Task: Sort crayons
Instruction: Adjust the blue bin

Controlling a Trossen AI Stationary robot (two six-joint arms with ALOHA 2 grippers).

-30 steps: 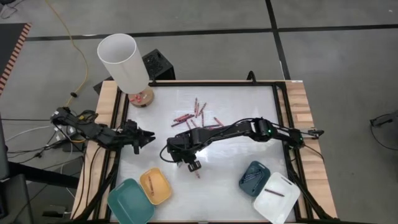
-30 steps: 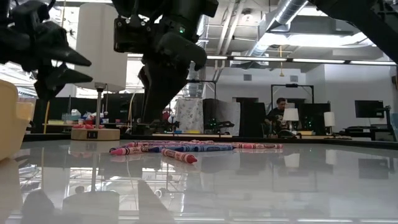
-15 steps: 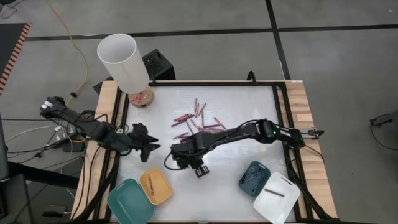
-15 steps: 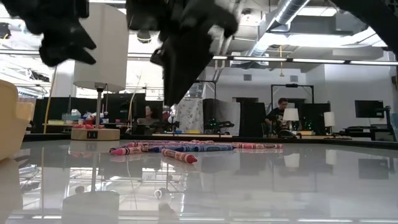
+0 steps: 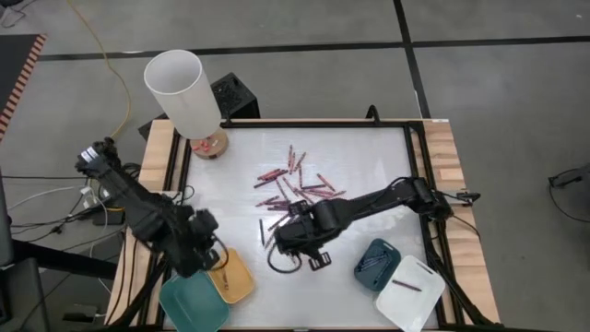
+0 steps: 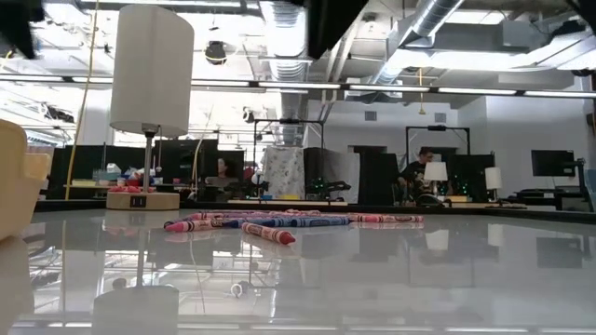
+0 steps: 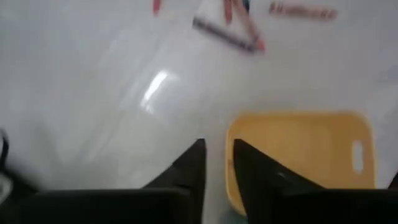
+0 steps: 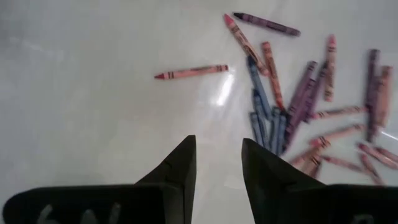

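Several crayons (image 5: 295,184), red, pink, purple and blue, lie loose on the white table top; the right wrist view shows the same pile of crayons (image 8: 292,106). One red crayon (image 8: 189,71) lies apart from the pile. My left gripper (image 7: 217,158) points down beside the yellow tray (image 7: 298,155), at its left rim; a narrow gap between its fingers holds nothing. My right gripper (image 8: 217,149) hangs open above bare table near the pile, on the pile's near side (image 5: 318,260), also with nothing between its fingers.
A teal tray (image 5: 194,300) and the yellow tray (image 5: 230,275) sit at the near left. A dark-blue tray (image 5: 376,263) and a white tray (image 5: 410,290), each with crayons in it, sit at the near right. A white-shaded lamp (image 5: 184,92) stands at the far left corner.
My left gripper has swung from the table's left edge toward the near edge and the yellow tray, tipping from nearly level to pointing down. My right gripper has risen to the top edge of the low view and gone slightly to the right. The crayons lie as before.
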